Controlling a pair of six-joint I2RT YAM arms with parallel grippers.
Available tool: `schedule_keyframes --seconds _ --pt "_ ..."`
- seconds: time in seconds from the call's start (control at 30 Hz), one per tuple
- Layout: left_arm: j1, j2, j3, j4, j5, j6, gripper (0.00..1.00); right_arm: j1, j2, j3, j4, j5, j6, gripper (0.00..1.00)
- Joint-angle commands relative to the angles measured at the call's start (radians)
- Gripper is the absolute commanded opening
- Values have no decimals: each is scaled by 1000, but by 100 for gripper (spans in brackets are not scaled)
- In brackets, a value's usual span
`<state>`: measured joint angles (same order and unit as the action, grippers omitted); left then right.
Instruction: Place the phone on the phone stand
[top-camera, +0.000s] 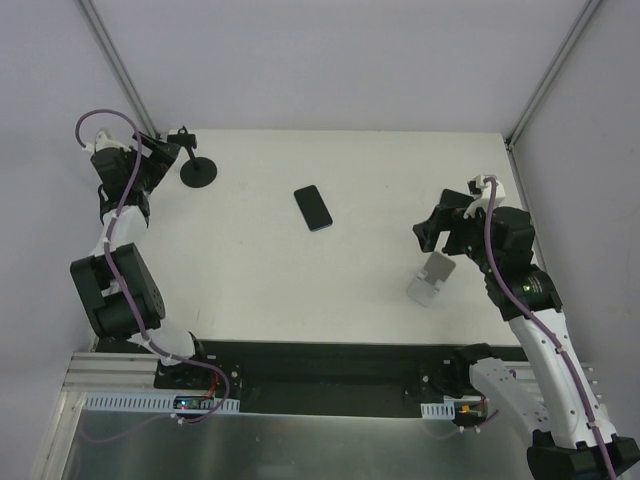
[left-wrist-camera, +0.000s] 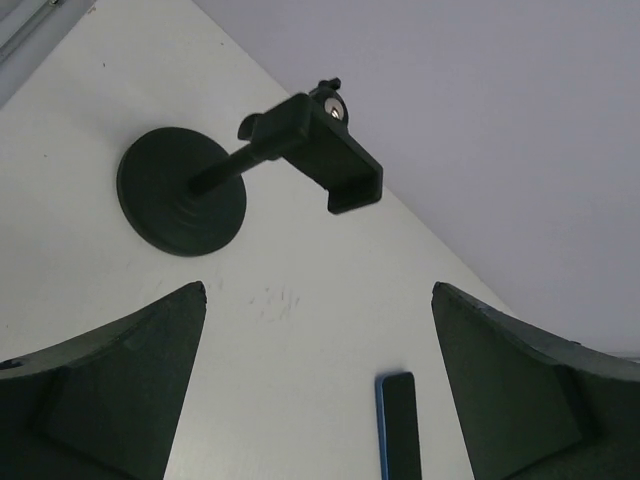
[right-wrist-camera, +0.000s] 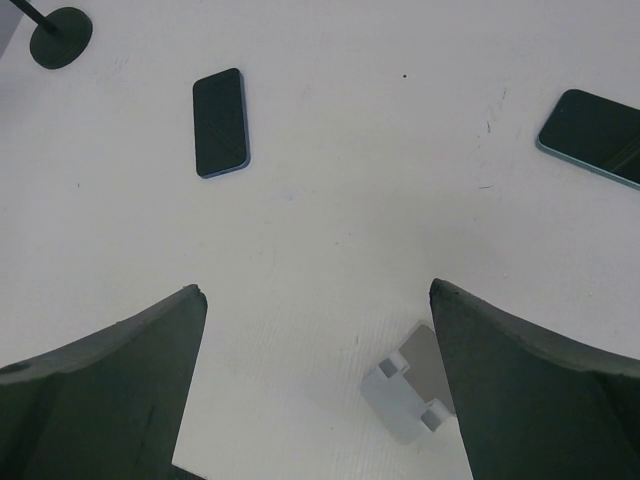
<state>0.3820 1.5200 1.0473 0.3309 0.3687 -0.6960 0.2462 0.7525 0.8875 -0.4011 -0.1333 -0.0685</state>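
- The left gripper (left-wrist-camera: 318, 290) hangs at the far left corner of the table (top-camera: 250, 270). Its jaws are spread wide, with nothing between them and nothing touched. It faces the black clamp stand (left-wrist-camera: 182, 192) but is clear of it, and it is on the move.
- The black clamp stand sits upright on its round base. Its clamp head is raised on a short stem and holds no phone.
- The phone (top-camera: 313, 207) lies flat, dark face up, near the middle of the table. It is well apart from both arms and both stands, so the task looks barely begun and the pick-up is not yet done.
- The grey desk stand (top-camera: 432, 277) sits on the right side of the table with its cradle vacant. It is just below the right arm's fingers, which makes it the likelier target.
- The right gripper (right-wrist-camera: 315, 290) hovers above the table just behind the grey desk stand. Its jaws are fully parted and grip nothing.
- A second phone (right-wrist-camera: 590, 135) with a teal edge lies flat further right. It shows in the right wrist view and partly in the top external view.
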Motion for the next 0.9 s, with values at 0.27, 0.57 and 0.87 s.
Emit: schedule_keyframes --seconds 0.27,0.57,0.87 --pt "21 406 321 298 156 -431 99 -4 -7 4 58 -55 -13 96" --pt "9 497 395 300 133 -539 92 -4 10 27 57 -77 21 96" --pt "-8 509 347 313 128 -568 61 -5 -8 44 36 -109 58 96"
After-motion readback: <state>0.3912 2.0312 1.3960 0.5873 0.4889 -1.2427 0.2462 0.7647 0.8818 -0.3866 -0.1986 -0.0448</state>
